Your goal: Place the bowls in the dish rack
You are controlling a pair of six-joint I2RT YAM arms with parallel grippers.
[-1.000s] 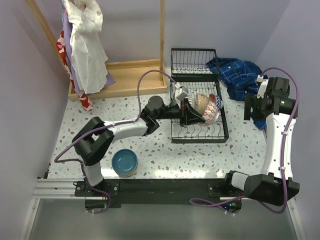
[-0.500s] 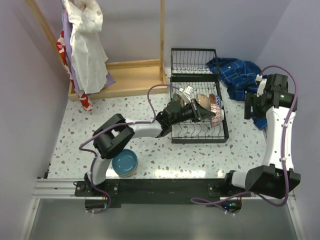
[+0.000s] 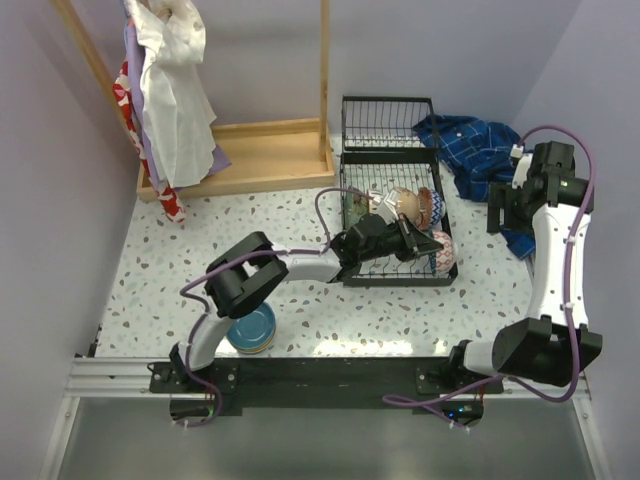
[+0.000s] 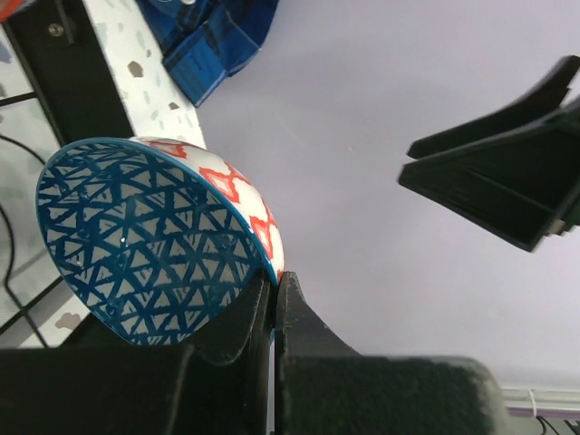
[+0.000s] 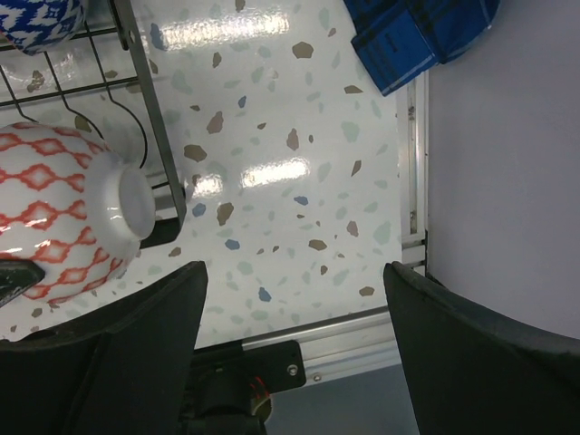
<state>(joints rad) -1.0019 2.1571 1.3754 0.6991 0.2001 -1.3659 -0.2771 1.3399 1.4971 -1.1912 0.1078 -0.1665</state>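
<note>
My left gripper (image 3: 420, 240) is shut on the rim of a bowl (image 3: 445, 252) that is red-orange patterned outside and blue-triangled inside (image 4: 154, 245). It holds the bowl tilted on edge over the near right corner of the black wire dish rack (image 3: 395, 283). In the left wrist view the jaws (image 4: 274, 285) pinch the rim. Two more bowls, one beige (image 3: 405, 203), stand further back in the rack. A teal bowl stack (image 3: 250, 328) sits on the table by the left arm's base. My right gripper (image 3: 503, 222) hangs open and holds nothing, to the right of the rack (image 5: 149, 118).
A blue checked cloth (image 3: 470, 145) lies at the back right, under the right arm. A wooden-framed clothes stand (image 3: 250, 150) with hanging garments stands at the back left. The rack's hinged end panel (image 3: 388, 122) lies open behind it. The table's right rail (image 5: 412, 163) is close.
The left arm has carried the patterned bowl from the middle of the rack toward its near right corner, stretching further. The right arm has barely moved.
</note>
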